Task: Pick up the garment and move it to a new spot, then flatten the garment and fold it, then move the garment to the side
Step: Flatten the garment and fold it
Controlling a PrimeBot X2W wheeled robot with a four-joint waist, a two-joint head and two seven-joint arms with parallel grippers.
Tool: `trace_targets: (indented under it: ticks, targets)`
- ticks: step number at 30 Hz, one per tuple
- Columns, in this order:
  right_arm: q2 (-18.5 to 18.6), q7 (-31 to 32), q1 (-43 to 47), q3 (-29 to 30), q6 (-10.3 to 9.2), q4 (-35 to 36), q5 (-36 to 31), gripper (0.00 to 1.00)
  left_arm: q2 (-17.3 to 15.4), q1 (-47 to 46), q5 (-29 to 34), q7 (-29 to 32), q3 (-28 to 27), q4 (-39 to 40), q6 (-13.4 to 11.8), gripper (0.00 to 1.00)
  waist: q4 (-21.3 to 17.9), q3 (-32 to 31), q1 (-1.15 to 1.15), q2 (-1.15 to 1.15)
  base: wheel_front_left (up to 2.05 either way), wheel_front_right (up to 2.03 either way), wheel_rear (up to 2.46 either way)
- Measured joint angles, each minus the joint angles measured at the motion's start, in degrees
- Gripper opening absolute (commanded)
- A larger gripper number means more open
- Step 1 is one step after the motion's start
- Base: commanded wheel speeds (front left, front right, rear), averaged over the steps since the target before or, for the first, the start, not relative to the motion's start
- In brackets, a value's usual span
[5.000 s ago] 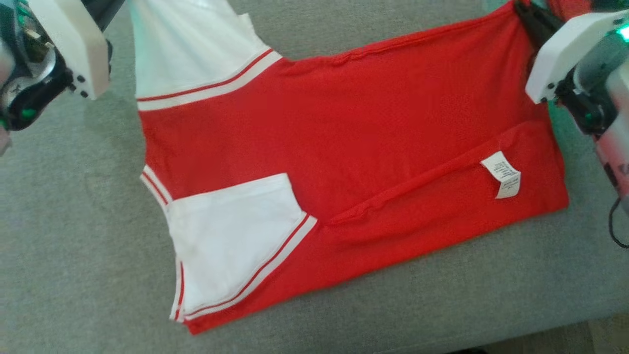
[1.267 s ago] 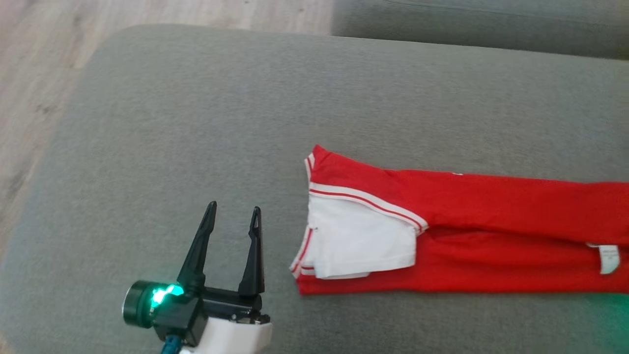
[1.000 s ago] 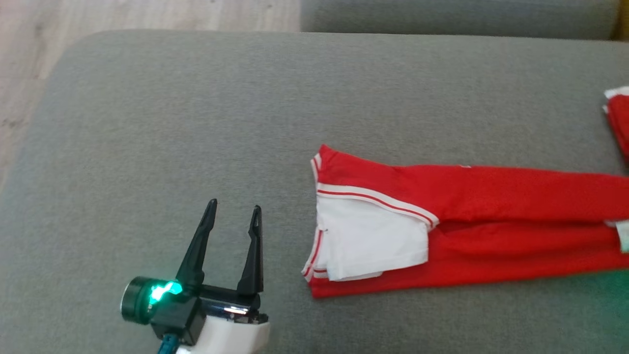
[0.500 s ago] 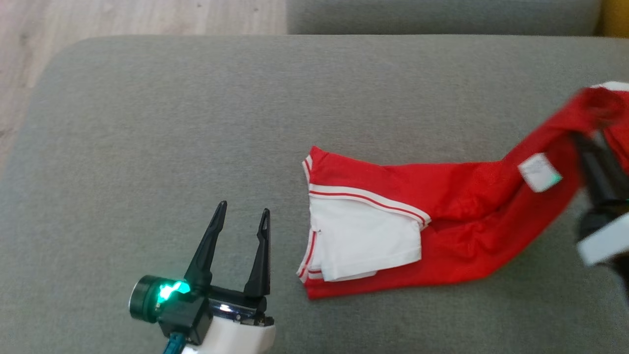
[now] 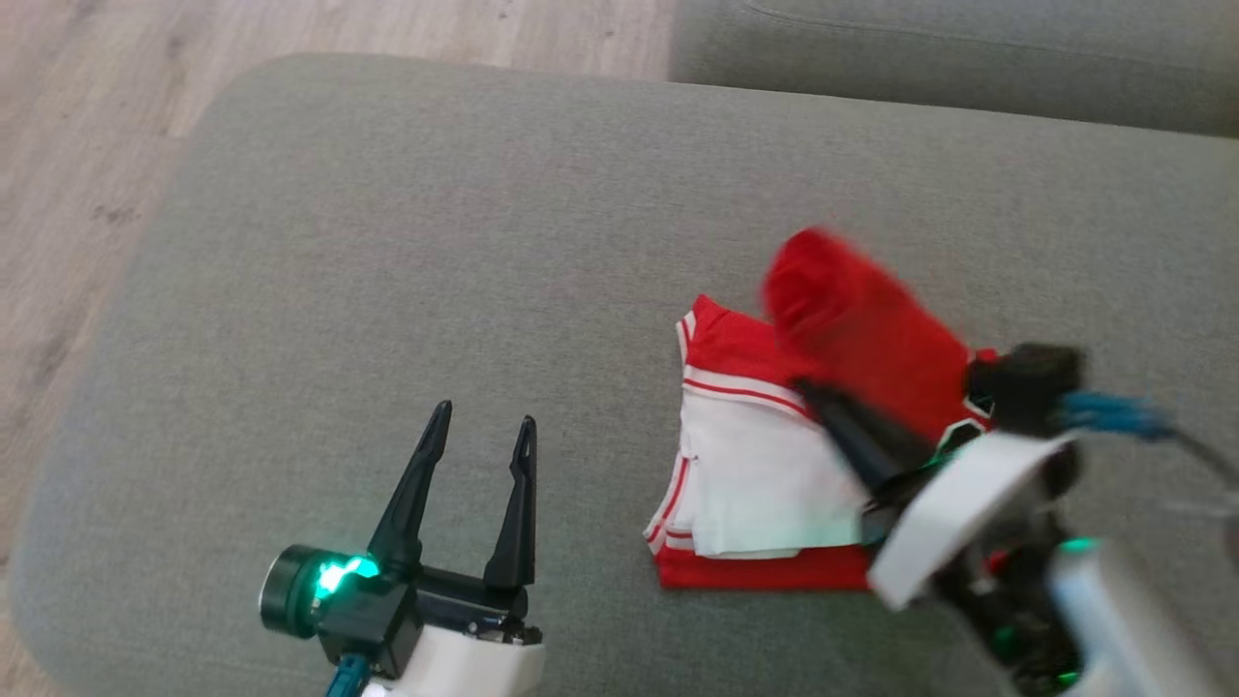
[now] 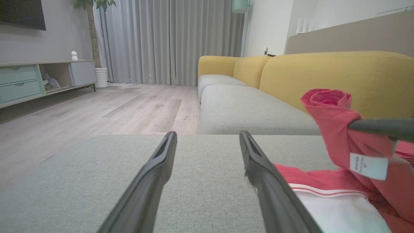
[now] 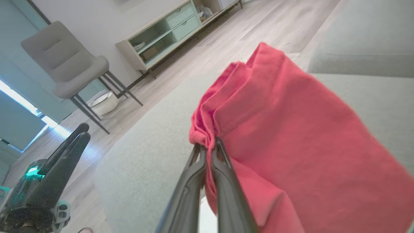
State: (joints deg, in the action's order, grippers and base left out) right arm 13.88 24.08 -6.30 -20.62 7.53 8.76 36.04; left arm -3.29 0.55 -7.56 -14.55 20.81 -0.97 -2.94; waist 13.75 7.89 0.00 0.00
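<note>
Pale wood-grain plank floor (image 5: 77, 145) runs along the left of a broad grey seat cushion (image 5: 436, 242), which has a fine woven surface and softly rounded corners. Over the cushion's near left part hovers the left gripper (image 5: 484, 416). Its two long, tapering dark fingers are spread wide with nothing between them and point away from the robot, rising from a white wrist housing with a green-lit ring. In the left wrist view they reach low and nearly level across bare cushion fabric. To the right, apart from that gripper, the shirt (image 5: 755, 465) lies on the cushion's right-centre part. It is a soft knit, red with a white sleeve panel edged in thin red and white stripes, and it lies flat in layers at its near end. Its other end is lifted and doubled over toward the sleeve end as a rounded, blurred red hump, and a small white rectangular care label (image 6: 368, 166) hangs from the raised cloth. The right gripper (image 5: 808, 389) has its fingers pressed together on a bunched edge of several red layers, as the right wrist view shows. The pale right forearm enters from the lower right and slants up and leftward over the white panel, with a blue cable at the wrist
</note>
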Motion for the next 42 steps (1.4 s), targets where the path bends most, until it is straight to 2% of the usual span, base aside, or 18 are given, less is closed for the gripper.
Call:
trace_targets:
  ticks: [5,6,7,8,12,15,20,24,27,30,33,38,42]
  targets:
    - [-1.7,-2.4,-1.0,-5.7,0.0,-5.6,-1.3,0.0,0.0,0.0,0.0,0.0,0.1,-0.1,0.0,1.0,0.9,0.0,0.0,0.0,0.0,0.0,0.0]
    - [-2.2,-3.4,-1.3,-6.6,0.0,-7.2,-1.6,0.25,0.0,0.0,-0.2,0.0,0.1,-0.1,0.0,1.0,1.1,0.1,0.0,0.0,0.0,0.0,0.0]
    - [-2.7,-4.2,-1.6,-7.3,0.0,-8.8,-1.9,0.84,0.0,0.0,-0.5,0.0,0.2,-0.1,0.0,1.0,1.2,0.1,0.0,0.0,0.0,0.0,0.0]
    - [-3.4,-5.3,-1.8,-7.5,0.0,-10.4,-2.3,1.0,0.0,0.0,-0.5,0.0,0.2,-0.1,0.0,1.0,1.2,0.2,0.0,0.0,0.0,0.0,0.0]
    - [-6.0,-10.6,-2.7,-7.8,0.0,-13.4,-3.3,1.0,0.0,0.0,-0.6,0.0,0.1,-0.5,-0.1,1.0,1.2,0.4,0.0,0.0,0.0,0.0,0.0]
    - [-6.0,-13.7,-3.4,-6.9,0.0,-13.1,-2.3,1.0,0.0,0.0,-0.6,0.0,-0.1,-0.8,-0.1,1.0,0.9,0.1,0.0,0.0,0.0,0.0,0.0]
    - [-2.1,-21.7,-3.3,0.4,0.0,-11.5,-2.2,1.0,0.0,0.2,-0.7,0.0,-0.8,-0.8,-0.2,1.0,-0.3,-1.7,0.0,0.0,0.0,0.0,0.0]
    - [0.9,-29.0,0.4,6.1,0.0,-11.4,-3.6,1.0,0.0,2.0,-1.0,0.0,-1.8,-0.8,-0.6,1.0,-1.3,-4.3,0.0,0.0,0.0,0.0,0.0]
    - [1.6,-34.8,4.6,8.4,0.0,-13.0,-5.7,1.0,0.0,3.9,-1.5,0.0,-2.4,-1.1,-0.6,1.0,-2.2,-6.4,0.0,0.0,0.0,0.0,0.0]
    - [1.5,-37.6,8.0,9.3,0.0,-15.4,-9.0,1.0,0.0,5.7,-1.5,0.0,-2.6,-1.1,-0.6,1.0,-3.1,-8.2,-0.01,0.0,0.0,0.0,0.0]
    - [0.6,-38.3,10.8,10.5,0.0,-18.2,-12.6,1.0,0.0,6.9,-1.5,0.0,-3.1,-1.5,-0.6,1.0,-4.0,-9.9,-0.01,0.0,0.0,0.0,0.0]
    - [-4.4,-38.3,15.5,15.2,0.0,-17.6,-21.1,1.0,0.0,9.9,-0.9,0.0,-4.8,-3.6,-0.6,1.0,-4.9,-12.7,-0.01,0.0,0.0,0.0,0.0]
    - [-7.0,-38.3,18.4,17.4,0.0,-17.3,-24.2,1.0,0.0,11.7,-0.5,0.0,-6.1,-5.0,-0.6,1.0,-5.3,-14.0,-0.01,0.0,0.0,0.0,0.0]
